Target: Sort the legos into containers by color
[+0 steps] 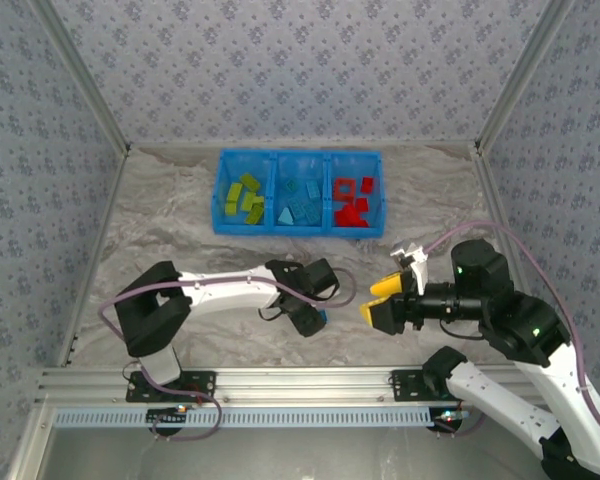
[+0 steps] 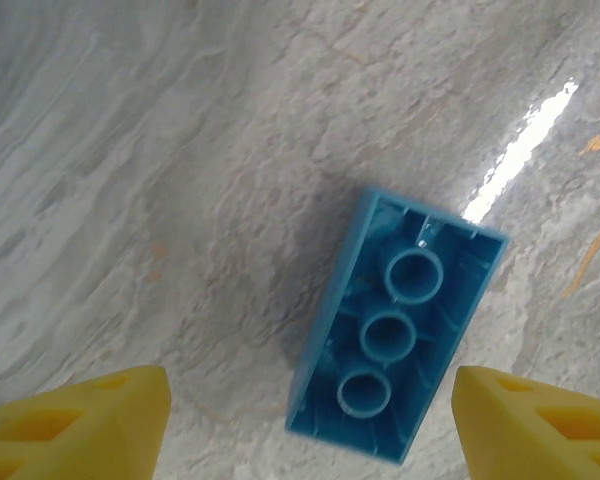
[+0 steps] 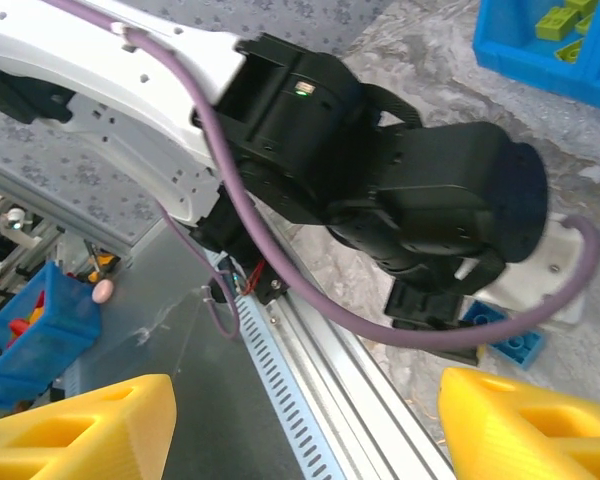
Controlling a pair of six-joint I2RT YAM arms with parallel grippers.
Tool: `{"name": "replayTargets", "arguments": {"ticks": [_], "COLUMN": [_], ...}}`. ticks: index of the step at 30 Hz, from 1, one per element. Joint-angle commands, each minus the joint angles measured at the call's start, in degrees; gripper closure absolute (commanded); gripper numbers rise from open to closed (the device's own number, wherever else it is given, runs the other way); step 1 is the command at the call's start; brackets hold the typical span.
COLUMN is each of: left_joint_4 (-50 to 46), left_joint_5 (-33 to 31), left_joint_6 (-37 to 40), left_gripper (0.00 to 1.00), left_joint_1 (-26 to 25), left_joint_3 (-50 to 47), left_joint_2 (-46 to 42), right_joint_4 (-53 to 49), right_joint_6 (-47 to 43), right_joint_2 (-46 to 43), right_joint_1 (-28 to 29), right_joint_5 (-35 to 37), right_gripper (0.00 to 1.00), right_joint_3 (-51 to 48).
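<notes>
A light blue brick lies upside down on the marble table, its hollow underside and three tubes showing. My left gripper hangs open just above it, one yellow finger on each side and not touching. From above, that brick peeks out beside the left gripper. The blue bin at the back holds lime green bricks on the left, light blue bricks in the middle and red bricks on the right. My right gripper is open and holds nothing, pointing at the left wrist.
The left arm's black wrist crosses the right wrist view, with the brick beneath it. An aluminium rail runs along the near table edge. A small blue box sits below the table. Patterned walls enclose the sides.
</notes>
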Motion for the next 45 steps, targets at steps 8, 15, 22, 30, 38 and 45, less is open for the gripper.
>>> {"name": "replayTargets", "arguments": {"ticks": [8,15,22,30,38,45], "left_joint_4": [-1.7,-0.4,-2.1,-3.6,-9.8,-14.4], "left_joint_5": [2.0,-2.1,-1.8,5.6,-0.5,-6.0], "left_joint_6": [2.9,1.3,-0.9,-3.5,-8.1,-13.4], "left_gripper": [0.36,0.66,0.68,0.69,0.7,0.73], "left_joint_1": [-1.3,-1.2,9.8,26.4,30.6,31.3], "left_joint_3": [4.6,5.2,11.0,30.2,54.5,73.2], "left_joint_2": [7.3,6.0,-3.3,2.9,22.5,37.4], "right_joint_4": [2.4,3.3,7.8,22.1,36.5,38.2], "right_joint_6": [1.7,1.7,-2.2,-3.3,-4.9,-2.8], "right_joint_2": [0.9,1.2,9.2,20.6,26.9,29.3], "right_joint_1": [0.6,0.6,2.2,4.8,7.9,8.2], "right_joint_5": [-1.2,-1.8,0.9,13.4,38.8,42.3], "right_gripper": [0.29,0.31,0.32,0.33,0.34,0.34], "right_joint_3": [-1.5,-1.5,1.6,4.1,0.3,1.4]}}
